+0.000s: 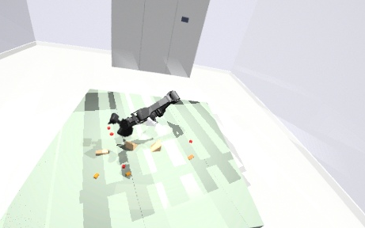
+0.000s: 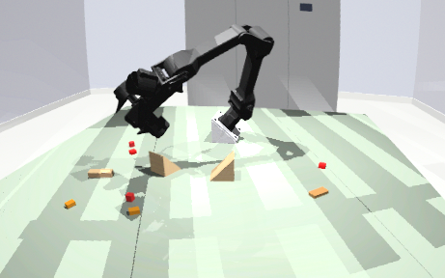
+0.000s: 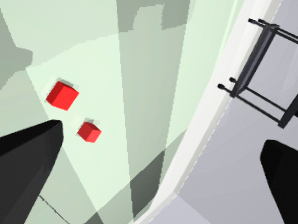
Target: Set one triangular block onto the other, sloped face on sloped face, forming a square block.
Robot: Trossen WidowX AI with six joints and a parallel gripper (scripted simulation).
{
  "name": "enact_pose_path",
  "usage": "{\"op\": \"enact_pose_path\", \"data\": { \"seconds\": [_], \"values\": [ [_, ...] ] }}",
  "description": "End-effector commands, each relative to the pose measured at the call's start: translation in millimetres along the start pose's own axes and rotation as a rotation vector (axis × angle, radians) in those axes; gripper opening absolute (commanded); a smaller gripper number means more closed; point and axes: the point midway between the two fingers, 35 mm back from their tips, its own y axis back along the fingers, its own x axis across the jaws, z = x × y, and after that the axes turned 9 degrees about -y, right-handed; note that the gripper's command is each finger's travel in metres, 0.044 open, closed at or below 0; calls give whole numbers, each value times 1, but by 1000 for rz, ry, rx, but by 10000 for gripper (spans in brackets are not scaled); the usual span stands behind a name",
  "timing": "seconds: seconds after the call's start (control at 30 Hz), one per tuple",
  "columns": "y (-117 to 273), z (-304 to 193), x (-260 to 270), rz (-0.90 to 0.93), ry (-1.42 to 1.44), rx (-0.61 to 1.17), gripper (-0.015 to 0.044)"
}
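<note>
One triangular block [image 1: 130, 146] [image 2: 162, 165] stands on the table, tall side to the left in the exterior view, its slope falling to the right. The other triangular block [image 1: 156, 146] [image 2: 225, 170] stands apart to its right, tall side to the right, its slope falling left. The sloped sides face each other across a gap. My gripper [image 1: 116, 128] [image 2: 128, 122] [image 3: 165, 140] is open and empty, in the air above and behind the left block. Neither triangular block shows in the wrist view.
Two red cubes [image 2: 131, 144] [image 2: 132, 152] [image 3: 62, 95] [image 3: 89, 132] lie behind the left block. A tan bar [image 1: 102, 152] [image 2: 100, 173] lies left of it. Another red cube [image 2: 129, 197] and orange pieces [image 2: 69, 204] [image 2: 133, 210] lie nearer the camera. A red cube [image 2: 321, 165] and an orange slab [image 2: 319, 192] lie right.
</note>
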Motion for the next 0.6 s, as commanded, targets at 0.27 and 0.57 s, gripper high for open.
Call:
{"op": "enact_pose_path", "data": {
  "seconds": [0.27, 0.57],
  "values": [
    [79, 41, 57, 953, -389, 245, 440],
    [79, 41, 57, 953, -389, 245, 440]
  ]
}}
